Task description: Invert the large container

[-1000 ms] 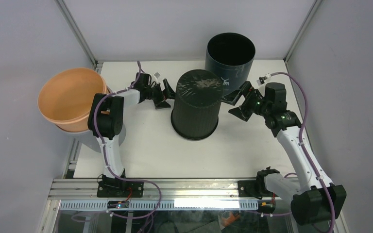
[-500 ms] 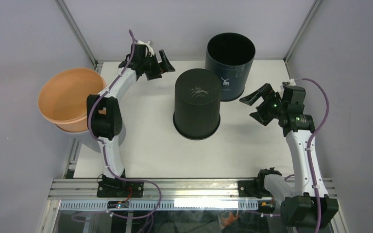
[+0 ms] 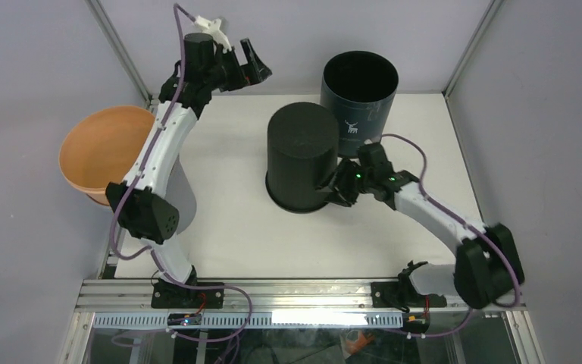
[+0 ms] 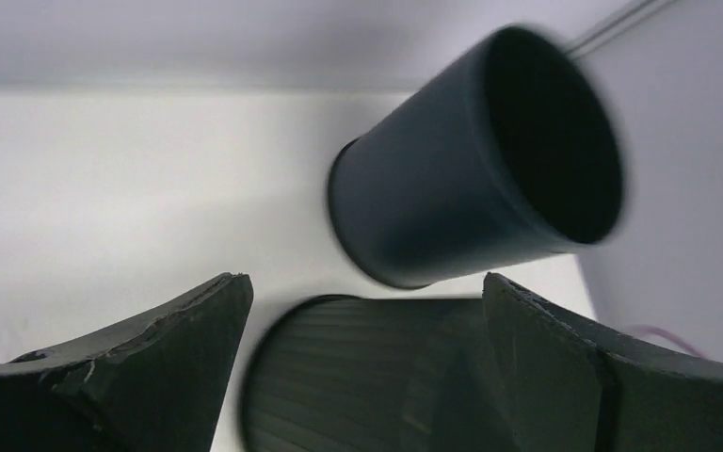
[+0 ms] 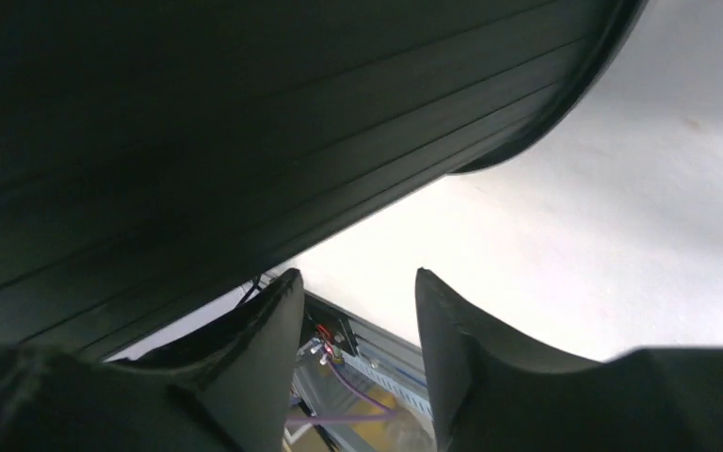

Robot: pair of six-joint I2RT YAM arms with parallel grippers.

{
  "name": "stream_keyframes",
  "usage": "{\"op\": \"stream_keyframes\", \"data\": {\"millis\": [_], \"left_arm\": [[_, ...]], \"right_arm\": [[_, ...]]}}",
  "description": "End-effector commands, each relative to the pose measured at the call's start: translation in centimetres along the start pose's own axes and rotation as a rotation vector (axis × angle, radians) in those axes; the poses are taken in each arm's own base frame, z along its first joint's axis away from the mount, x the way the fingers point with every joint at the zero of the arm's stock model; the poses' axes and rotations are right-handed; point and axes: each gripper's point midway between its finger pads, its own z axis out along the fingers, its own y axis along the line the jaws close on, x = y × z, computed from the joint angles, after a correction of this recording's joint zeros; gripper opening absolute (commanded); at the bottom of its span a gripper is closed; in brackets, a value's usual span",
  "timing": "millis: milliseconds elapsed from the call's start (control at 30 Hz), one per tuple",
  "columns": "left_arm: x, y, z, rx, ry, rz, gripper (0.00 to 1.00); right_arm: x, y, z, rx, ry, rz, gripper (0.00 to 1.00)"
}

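The black ribbed container (image 3: pixel 303 155) stands mouth-down in the middle of the table, its flat base on top. My right gripper (image 3: pixel 335 186) is open and empty, low against the container's lower right wall near the rim. In the right wrist view the ribbed wall (image 5: pixel 245 122) fills the top above my right gripper (image 5: pixel 358 282). My left gripper (image 3: pixel 255 64) is open and empty, raised high by the back wall. In the left wrist view my left gripper (image 4: pixel 367 282) looks down on the black container (image 4: pixel 367 377).
A dark blue cylindrical container (image 3: pixel 359 83) stands upright, mouth up, just behind the black one; it also shows in the left wrist view (image 4: pixel 471 179). An orange bowl (image 3: pixel 106 152) sits off the table's left edge. White table (image 3: pixel 227 220) lies in front.
My left arm has lifted up and back away from the black container. My right gripper has swung down and in to the container's lower right side. The container has shifted slightly left.
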Motion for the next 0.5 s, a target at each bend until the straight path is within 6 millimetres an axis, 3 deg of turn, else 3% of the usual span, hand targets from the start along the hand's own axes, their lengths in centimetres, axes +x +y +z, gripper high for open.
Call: {"op": "stream_keyframes", "data": {"millis": [0,100,133,233,333,467], "left_arm": [[-7.9,-10.3,-10.1,0.16,-0.289,0.145,0.99],[-9.4,-13.1,-13.4,0.219,-0.352,0.181,0.99],[-9.6,-13.7,-14.4,0.234,-0.361,0.19,0.99],[-8.5,-14.1,-15.3,0.261,-0.325,0.199,0.99],[-5.8,-14.1,-14.4,0.288,-0.238,0.19,0.99],[-1.9,-15.1,-12.1,0.314,-0.134,0.195,0.99]], "right_arm": [[-3.4,10.9,4.1,-0.248,-0.082,-0.053,0.53],[-6.8,14.8,6.0,-0.285,-0.128,-0.107,0.56],[-8.2,16.7,5.8,-0.307,-0.149,-0.129,0.57],[-11.7,18.0,4.7,-0.277,-0.19,-0.178,0.58],[-15.2,16.9,1.3,-0.165,-0.333,-0.271,0.63],[-18.7,15.4,-5.1,-0.005,-0.541,-0.375,0.71]]}}
